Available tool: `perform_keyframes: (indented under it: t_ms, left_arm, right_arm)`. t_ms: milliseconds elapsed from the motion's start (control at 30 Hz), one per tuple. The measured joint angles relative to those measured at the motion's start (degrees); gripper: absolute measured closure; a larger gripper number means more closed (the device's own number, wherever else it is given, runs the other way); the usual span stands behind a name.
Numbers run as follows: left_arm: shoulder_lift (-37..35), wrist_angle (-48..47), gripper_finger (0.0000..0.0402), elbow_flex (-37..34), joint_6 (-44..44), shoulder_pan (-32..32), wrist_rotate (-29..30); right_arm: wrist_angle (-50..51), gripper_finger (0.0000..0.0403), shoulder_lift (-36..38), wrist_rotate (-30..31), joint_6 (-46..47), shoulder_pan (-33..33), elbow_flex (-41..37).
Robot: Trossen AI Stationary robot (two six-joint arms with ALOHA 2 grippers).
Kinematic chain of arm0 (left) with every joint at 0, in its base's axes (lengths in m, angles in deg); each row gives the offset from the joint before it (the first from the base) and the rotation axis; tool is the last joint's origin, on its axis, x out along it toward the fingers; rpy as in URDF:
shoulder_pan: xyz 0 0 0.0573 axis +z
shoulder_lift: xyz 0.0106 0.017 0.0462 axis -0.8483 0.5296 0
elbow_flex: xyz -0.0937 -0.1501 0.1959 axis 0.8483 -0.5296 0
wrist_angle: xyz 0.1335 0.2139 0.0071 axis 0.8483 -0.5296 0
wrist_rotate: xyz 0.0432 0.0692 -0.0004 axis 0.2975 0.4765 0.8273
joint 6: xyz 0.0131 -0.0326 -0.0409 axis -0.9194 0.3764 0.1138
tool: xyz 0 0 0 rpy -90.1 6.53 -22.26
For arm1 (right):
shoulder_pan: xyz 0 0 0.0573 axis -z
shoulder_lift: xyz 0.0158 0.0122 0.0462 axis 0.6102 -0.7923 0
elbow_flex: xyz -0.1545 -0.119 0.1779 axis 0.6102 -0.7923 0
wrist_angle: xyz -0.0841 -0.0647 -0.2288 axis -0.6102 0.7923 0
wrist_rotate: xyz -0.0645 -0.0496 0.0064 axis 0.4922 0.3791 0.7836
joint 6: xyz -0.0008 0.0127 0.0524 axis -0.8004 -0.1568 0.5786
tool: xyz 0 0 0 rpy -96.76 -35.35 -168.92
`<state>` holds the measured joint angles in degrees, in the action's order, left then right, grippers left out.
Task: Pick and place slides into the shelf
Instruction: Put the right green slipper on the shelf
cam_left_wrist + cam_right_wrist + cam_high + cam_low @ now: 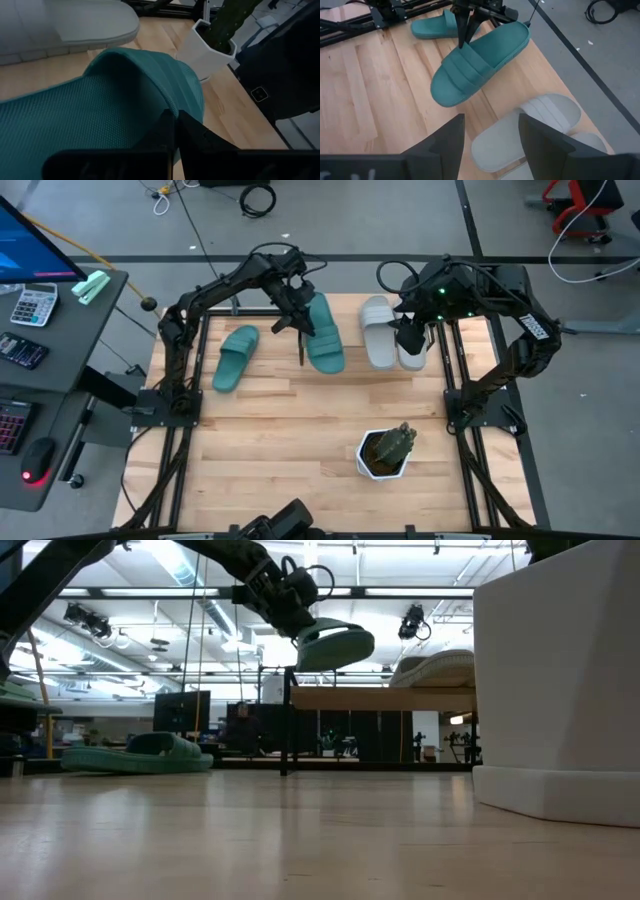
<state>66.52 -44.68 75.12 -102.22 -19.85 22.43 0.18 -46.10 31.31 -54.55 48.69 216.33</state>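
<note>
We see the left gripper (297,315) clamped shut on the edge of a teal slide (323,333), holding it up in the air over the shelf (385,698); in the low view that slide (335,645) hangs clear above the plank, toe end tilted a bit. Left wrist view shows the held slide's strap (100,115), with the dark fingers (172,135) pinched together on it.

Second teal slide (235,357) lies flat on the slatted table (290,430), well apart to the left of the held one; also seen in the low view (140,755) and right wrist view (437,27).

Two grey slides (385,332) sit side by side on the shelf; right wrist view shows them (520,130) touching or nearly so, we can't tell which.

Right gripper (410,340) hovers over the grey pair, fingers (542,142) spread apart and holding nothing.

A white pot with a cactus (385,452) stands near the table's front, away from all slides.
</note>
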Motion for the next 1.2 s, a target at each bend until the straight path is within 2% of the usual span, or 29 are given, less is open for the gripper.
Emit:
perform_keyframes:
  t_ms: [667, 1200]
  left_arm:
    - [0.03, 0.04, 0.0392, 0.0, -1.51, 0.22, -0.35]
    - [2.67, -1.32, 0.0392, 0.0, -1.57, 0.17, 0.74]
  right_arm:
    - [0.0, 0.021, 0.0, 0.02, 0.96, 0.0, 0.0]
    - [0.0, 0.021, 0.0, 0.02, 1.36, 0.0, 0.0]
